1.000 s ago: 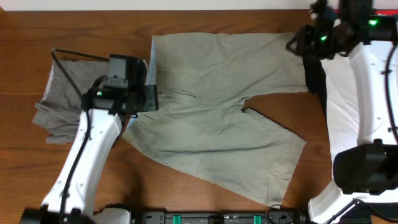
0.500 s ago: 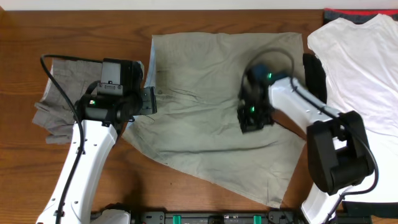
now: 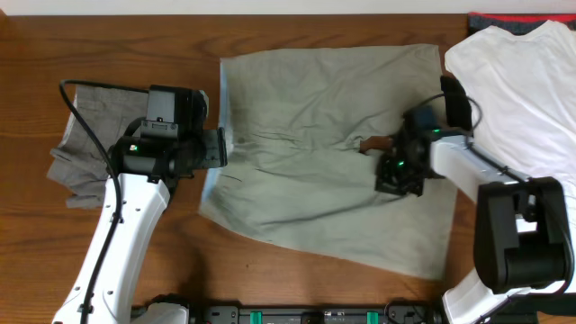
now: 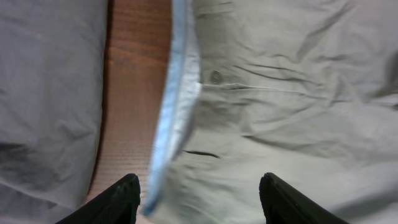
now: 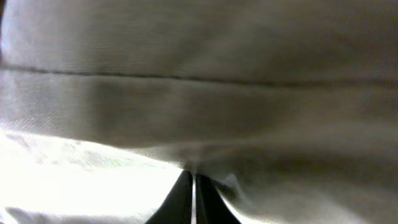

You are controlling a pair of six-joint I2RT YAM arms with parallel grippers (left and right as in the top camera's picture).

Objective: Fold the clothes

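Right claw (image 3: 399, 173) is pinched shut on the khaki trousers (image 3: 297, 117) near their crotch, while the left claw (image 4: 202, 200) gapes wide over their waistband. Folding looks barely begun: they lie spread mid-counter (image 3: 135, 36). Crumpled grey trousers (image 3: 90, 135) sit left of them and a white T-shirt (image 3: 513, 81) right, both unfolded.

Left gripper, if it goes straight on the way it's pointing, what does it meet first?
Probably the khaki trousers: the open left gripper points at their waistband, its pale blue lining edge lying between the fingers. Depth is unclear, but nothing else shows in the way.
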